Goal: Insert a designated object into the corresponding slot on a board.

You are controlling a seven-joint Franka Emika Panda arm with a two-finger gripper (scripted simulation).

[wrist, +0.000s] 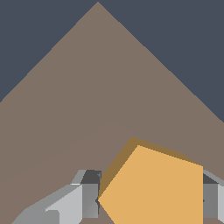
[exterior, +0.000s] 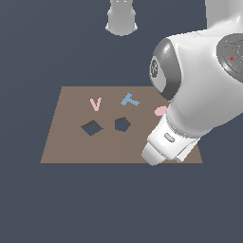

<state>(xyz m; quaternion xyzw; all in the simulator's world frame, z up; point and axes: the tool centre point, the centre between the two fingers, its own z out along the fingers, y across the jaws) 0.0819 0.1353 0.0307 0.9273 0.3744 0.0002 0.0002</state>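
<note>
Exterior view: brown board (exterior: 71,147) carries diamond cutout (exterior: 91,127), pentagon slot (exterior: 122,124), pink V (exterior: 96,104), blue T (exterior: 129,100), pink heart (exterior: 161,110) by its right edge. Wrist view: fingers (wrist: 89,199) clamped on orange pentagon block (wrist: 155,188) near a board corner.

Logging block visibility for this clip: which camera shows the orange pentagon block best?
The wrist view: the orange pentagon block fills the foreground between the claw fingers, its top face and one edge clear. In the exterior view the arm hides it entirely; only the board, cutouts and other pieces show.
</note>
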